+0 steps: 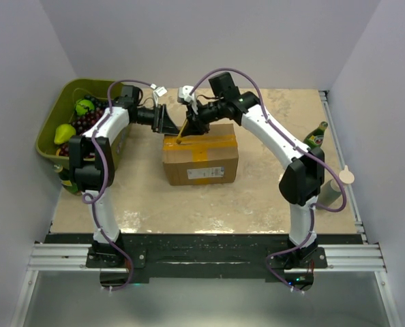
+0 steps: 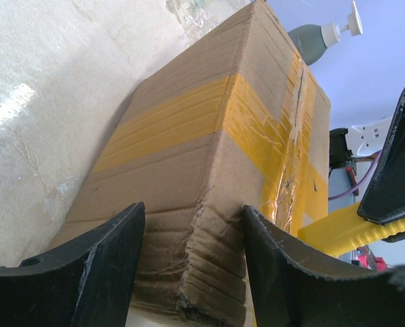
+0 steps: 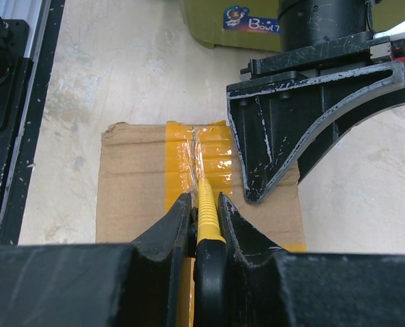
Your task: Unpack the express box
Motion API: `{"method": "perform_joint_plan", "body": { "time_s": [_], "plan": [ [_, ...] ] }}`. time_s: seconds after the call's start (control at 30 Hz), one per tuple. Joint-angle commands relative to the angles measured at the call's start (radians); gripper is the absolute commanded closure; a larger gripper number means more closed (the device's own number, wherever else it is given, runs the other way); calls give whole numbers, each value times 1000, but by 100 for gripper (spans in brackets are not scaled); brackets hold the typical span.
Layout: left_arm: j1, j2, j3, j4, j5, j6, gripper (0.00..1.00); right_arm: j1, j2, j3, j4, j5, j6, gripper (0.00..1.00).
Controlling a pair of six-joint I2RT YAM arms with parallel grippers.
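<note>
The express box (image 1: 200, 158) sits on the middle of the beige worktop (image 1: 148, 197), its top flaps crossed by yellow tape. The right tool (image 3: 204, 204) is pressed together on a yellow box cutter (image 3: 205, 185), whose tip rests on the wrinkled tape seam on the box's top. The left tool (image 2: 192, 218) stands spread at the box's crumpled corner, one finger to each side. An olive-green fruit bin (image 1: 46, 146) lies left of the box, a green bottle (image 1: 316, 136) right of it.

Both arms forward and inward, left tool (image 2: 192, 230) with jaws apart, right tool (image 3: 206, 204) tight around a yellow cutter (image 3: 204, 191).
</note>
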Motion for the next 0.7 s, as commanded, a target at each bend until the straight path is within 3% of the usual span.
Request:
{"method": "perform_joint_plan", "body": {
  "time_s": [0.0,0.67],
  "plan": [
    [-3,49,-5,-23,-105,26,38,-60,-8,40,-127,81,-10,100],
    [-3,60,5,-28,-115,35,38,-116,-19,23,-199,112,-23,100]
  ]
}}
